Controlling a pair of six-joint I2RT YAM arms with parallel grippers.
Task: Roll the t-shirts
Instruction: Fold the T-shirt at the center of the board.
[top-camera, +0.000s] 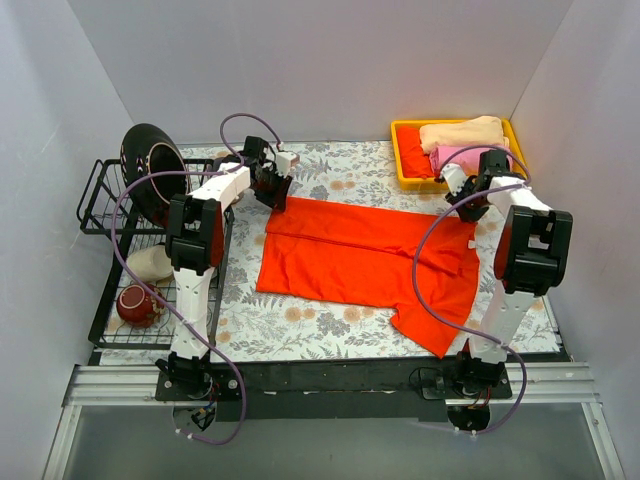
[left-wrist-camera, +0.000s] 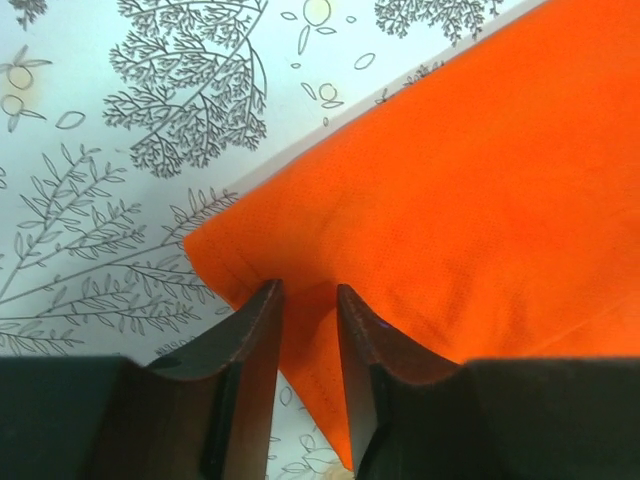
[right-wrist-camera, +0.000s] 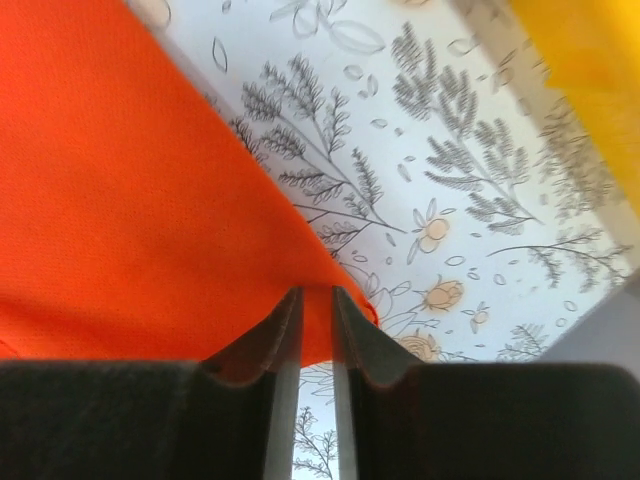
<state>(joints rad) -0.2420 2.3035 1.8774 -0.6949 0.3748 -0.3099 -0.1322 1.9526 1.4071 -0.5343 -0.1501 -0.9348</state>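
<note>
— Shirt position?
— Orange-red t-shirt (top-camera: 360, 255) lies flat on the mat (top-camera: 320, 330), long axis left to right. Left gripper (left-wrist-camera: 305, 290) is at its far left corner, right gripper (right-wrist-camera: 315, 292) at its far right corner, both jaws slightly open, holding nothing.
— Count?
— One spread; pink t-shirt, cream t-shirt and another orange-red t-shirt in the yellow tray (top-camera: 398, 150).

A robot lab cell: white panels (top-camera: 320, 60) box in the counter (top-camera: 330, 372) (floral cloth (top-camera: 300, 325) on top), left arm (top-camera: 195, 260) and right arm (top-camera: 525, 262) bolted to a rail (top-camera: 110, 385).
</note>
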